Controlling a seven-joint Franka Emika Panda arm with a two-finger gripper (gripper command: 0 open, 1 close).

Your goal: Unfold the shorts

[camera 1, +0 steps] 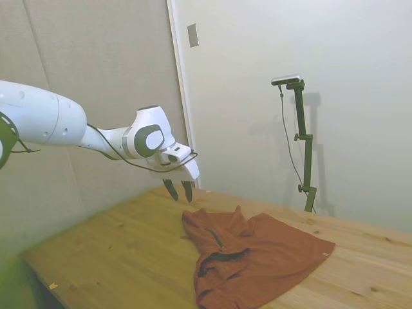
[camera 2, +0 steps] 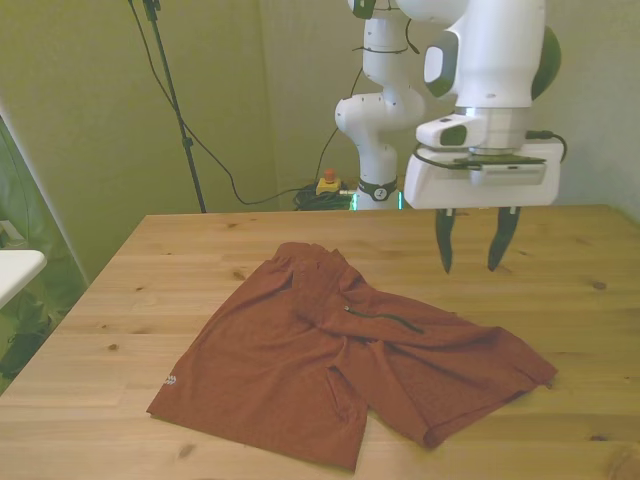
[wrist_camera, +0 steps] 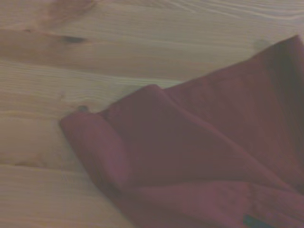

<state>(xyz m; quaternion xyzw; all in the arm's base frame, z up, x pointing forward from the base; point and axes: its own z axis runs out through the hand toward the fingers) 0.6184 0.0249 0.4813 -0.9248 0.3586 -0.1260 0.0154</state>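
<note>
The rust-red shorts (camera 2: 330,360) lie spread on the wooden table (camera 2: 120,300), with some folds near the middle and a dark pocket zipper (camera 2: 385,317) showing. In the side view the shorts (camera 1: 257,257) sit toward the table's near right part. My gripper (camera 2: 471,268) hangs open in the air above the table, empty, just past the shorts' edge on the front view's right. From the side the gripper (camera 1: 179,197) hovers above the shorts' far corner. The wrist view shows a folded corner of the shorts (wrist_camera: 199,156) on the wood, blurred.
A white object's edge (camera 2: 15,268) pokes in at the front view's left, beside the table. A wall (camera 1: 290,51) runs behind the table in the side view. Bare wood (camera 1: 116,251) lies to the left of the shorts there.
</note>
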